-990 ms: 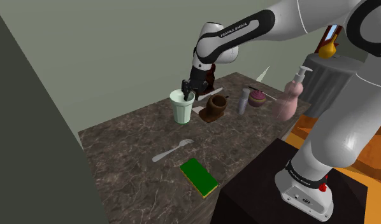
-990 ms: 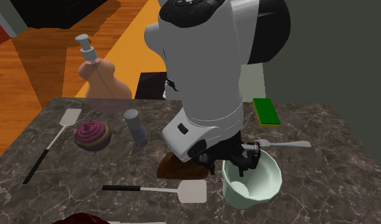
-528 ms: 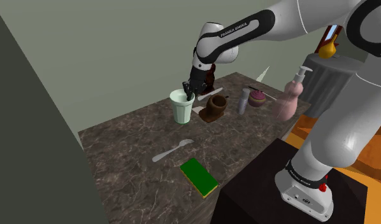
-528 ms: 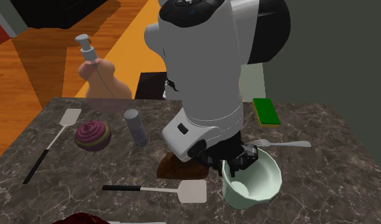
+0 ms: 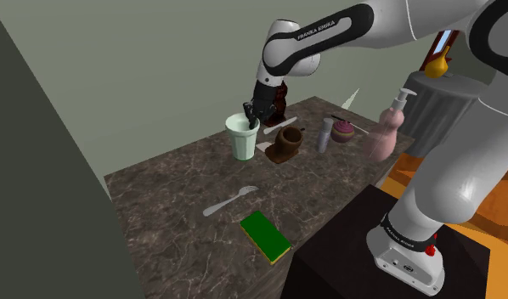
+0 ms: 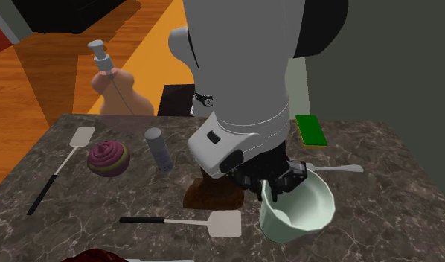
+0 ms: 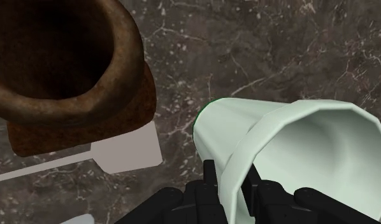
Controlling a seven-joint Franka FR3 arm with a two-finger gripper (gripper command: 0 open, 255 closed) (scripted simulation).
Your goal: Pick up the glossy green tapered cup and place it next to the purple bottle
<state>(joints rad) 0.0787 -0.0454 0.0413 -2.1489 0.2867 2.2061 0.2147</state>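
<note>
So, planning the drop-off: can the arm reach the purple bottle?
Probably yes: the gripper clasps the cup by its rim, and bare table lies beside the purple bottle. A brown pot and grey tube stand between, likely low enough to clear.

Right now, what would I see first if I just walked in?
The big white arm reaches over the dark veined table, its black pincer clasping a pale green cup by the rim. Beside the cup sits a brown pot.
</note>
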